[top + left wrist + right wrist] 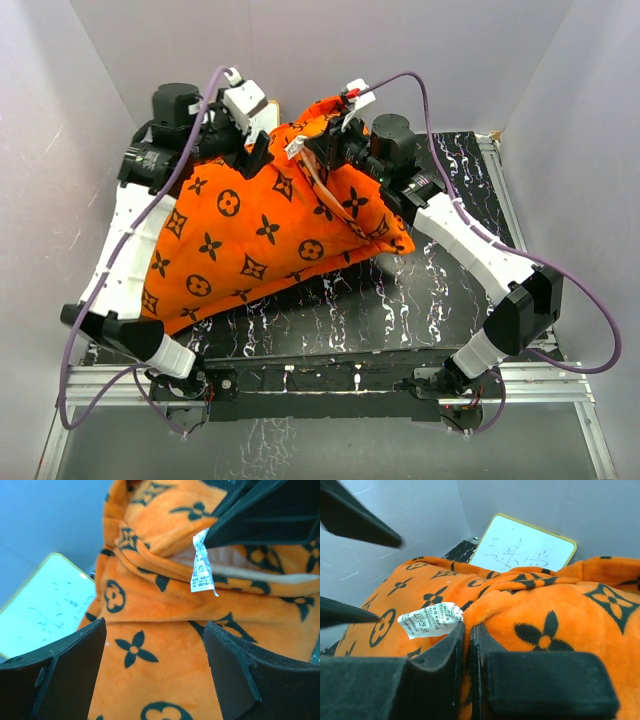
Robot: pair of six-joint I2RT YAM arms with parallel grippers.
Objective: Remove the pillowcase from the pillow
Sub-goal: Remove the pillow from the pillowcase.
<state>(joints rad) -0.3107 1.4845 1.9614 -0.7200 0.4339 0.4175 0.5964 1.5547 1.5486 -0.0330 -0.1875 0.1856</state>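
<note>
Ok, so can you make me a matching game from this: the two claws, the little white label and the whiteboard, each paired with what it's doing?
1. left gripper
2. right gripper
3. label
4. whiteboard

A. pinched shut on the pillowcase
B. behind the orange fabric, yellow-framed
C. wide open, holding nothing
D. sticking out of the fabric beside the shut gripper

Pairs: 1-C, 2-A, 3-D, 4-B

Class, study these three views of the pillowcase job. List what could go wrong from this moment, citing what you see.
1. The right gripper pinches only a thin fold of the pillowcase beside the care label; a pull might slip off.
2. The left gripper is open, holding nothing, so the pillowcase may drag along whole.
3. The whiteboard behind could get knocked.
</note>
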